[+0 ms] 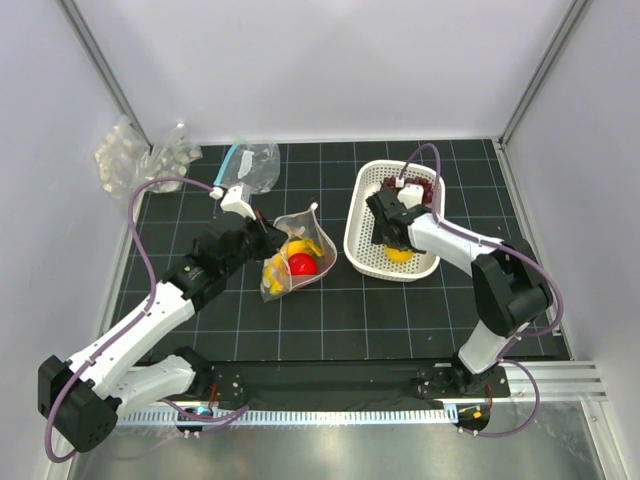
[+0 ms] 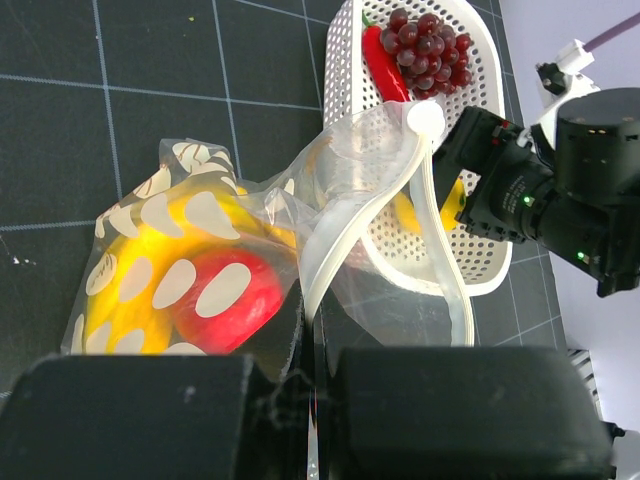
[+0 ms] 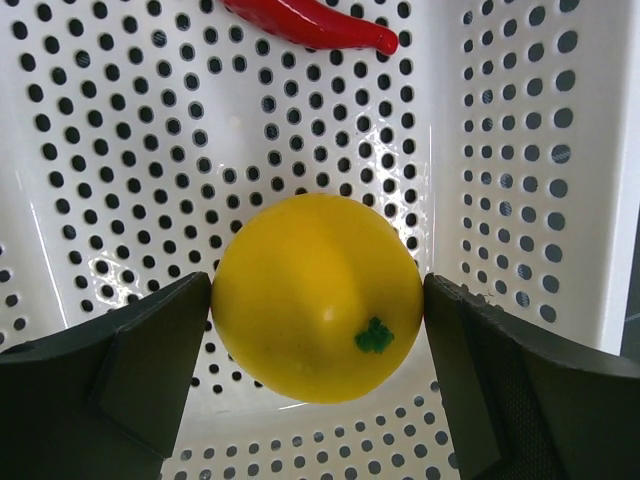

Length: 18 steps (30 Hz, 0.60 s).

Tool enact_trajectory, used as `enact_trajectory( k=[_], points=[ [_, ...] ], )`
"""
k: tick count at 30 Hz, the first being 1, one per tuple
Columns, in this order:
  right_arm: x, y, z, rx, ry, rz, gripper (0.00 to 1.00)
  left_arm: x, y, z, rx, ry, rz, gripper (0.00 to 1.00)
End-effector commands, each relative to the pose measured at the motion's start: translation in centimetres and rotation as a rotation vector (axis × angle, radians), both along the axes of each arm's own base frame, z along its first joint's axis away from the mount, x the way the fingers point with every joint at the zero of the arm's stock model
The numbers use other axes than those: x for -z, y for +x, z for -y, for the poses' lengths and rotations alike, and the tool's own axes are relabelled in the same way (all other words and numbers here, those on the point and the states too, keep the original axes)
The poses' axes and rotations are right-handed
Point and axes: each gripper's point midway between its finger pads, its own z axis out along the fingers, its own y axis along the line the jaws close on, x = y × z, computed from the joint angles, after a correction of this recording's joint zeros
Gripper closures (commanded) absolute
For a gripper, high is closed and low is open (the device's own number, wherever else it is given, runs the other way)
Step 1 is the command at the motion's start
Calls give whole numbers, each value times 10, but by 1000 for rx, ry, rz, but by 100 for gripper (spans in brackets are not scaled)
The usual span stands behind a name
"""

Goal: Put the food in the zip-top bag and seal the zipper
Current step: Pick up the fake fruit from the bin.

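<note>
Your left hand [image 2: 308, 362] pinches the zip-top bag [image 2: 350, 200] by its rim, mouth agape, round red fruit [image 2: 225, 300] inside; beyond, your right hand [image 1: 390, 230] sits narrowed against both sides of the round yellow fruit [image 3: 318, 295] in the white basket [image 1: 360, 215], so likely loading: lift it across into that mouth; thin red chili [image 2: 385, 65] and grape bunch [image 2: 425, 45] farthest.

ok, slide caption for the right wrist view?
Right end effector brackets round yellow toy fruit in white perforated plastic basket; thin red chili beyond.
</note>
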Motion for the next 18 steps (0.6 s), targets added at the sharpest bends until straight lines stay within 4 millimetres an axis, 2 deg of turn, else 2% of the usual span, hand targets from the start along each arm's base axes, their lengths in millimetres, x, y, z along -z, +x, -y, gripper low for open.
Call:
enact_trajectory(
  k=[1,3,6,8,10,11,12,13,14,18],
  points=[
    [-16,2,-15,19,131,75,7,-16,3,4,4,-29,40,98],
    [-15,2,-15,17,130,72,7,-15,3,4,5,-27,39,98],
    [-18,2,-16,13,134,77,11,-17,3,4,5,-30,43,98],
    [-21,1,-16,0,141,87,22,-16,3,4,5,-28,41,98],
    [-41,4,-18,-14,173,149,28,-17,2,3,5,-29,43,98],
    [-43,0,-17,-34,177,160,30,-18,2,3,6,-33,45,98],
    [-51,5,-21,-56,205,209,32,-17,2,4,7,-32,43,98],
    [-72,4,-23,-82,244,273,35,-17,2,4,9,-33,43,98],
    [-67,-4,-24,-116,256,272,35,-16,2,5,12,-32,39,98],
    [-104,-8,-28,-204,329,432,40,-14,3,8,22,-33,30,99]
  ],
)
